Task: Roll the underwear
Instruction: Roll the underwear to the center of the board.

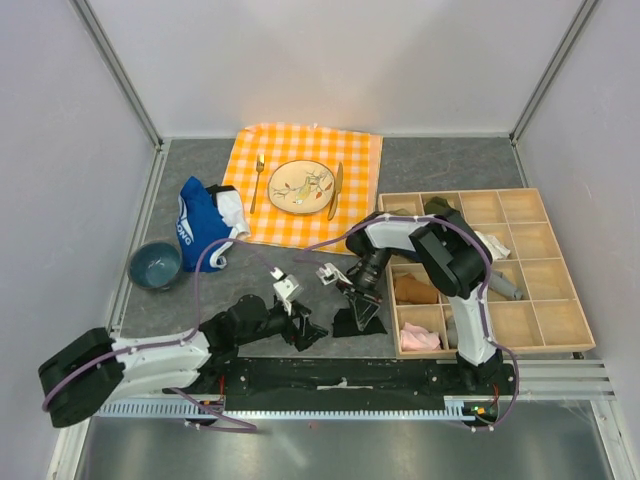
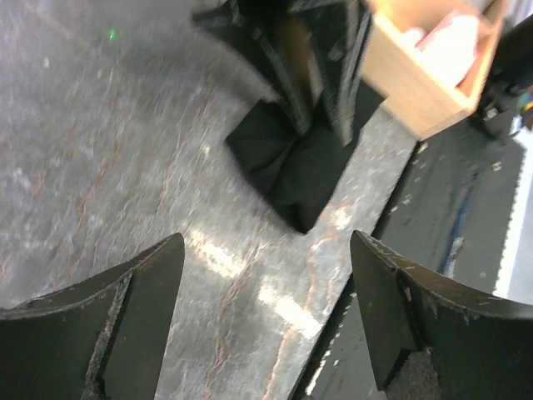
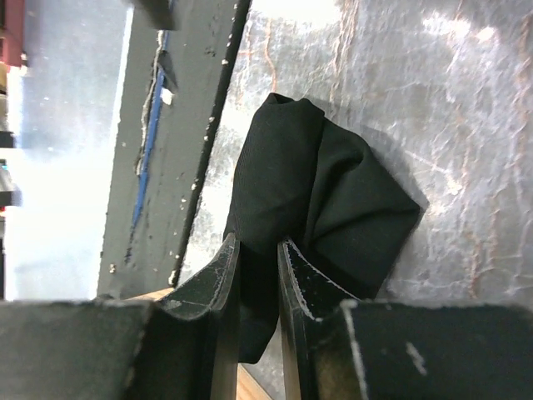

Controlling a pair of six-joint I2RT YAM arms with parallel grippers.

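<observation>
Setting: grey bench [image 1: 450,165] inside white walls, arms bolted along its near edge.
Underwear: black wad [image 1: 358,322] on the bench by the near edge, just left of the wooden tray [image 1: 530,349]. It is bunched and folded over, not a tidy roll, and no lettering shows.
Right jaws: narrow, pinched on a fold at the wad's edge, with fabric running between the tips in the wrist view. Probably there to pin the folds so they don't spring open.
Left jaws: wide, nothing between them, over bare bench just left of the wad and pointed at it. Looks placed to come in for a fresh grip on the free side.
Stage: judged part way, fabric gathered but the roll is loose.
Next: likely left takes the open edge and turns it over while right holds.
Risk: soft cloth, so it will slump or unfold if the pinch lets go early. The near edge is close, so the wad could slide off.
Other: checked cloth [image 1: 350,150] with plate [image 1: 275,185], fork [image 1: 258,180] and knife [image 1: 336,190] at the back. Blue bag [image 1: 200,225] and bowl [image 1: 140,275] at left, well apart and not in play.
</observation>
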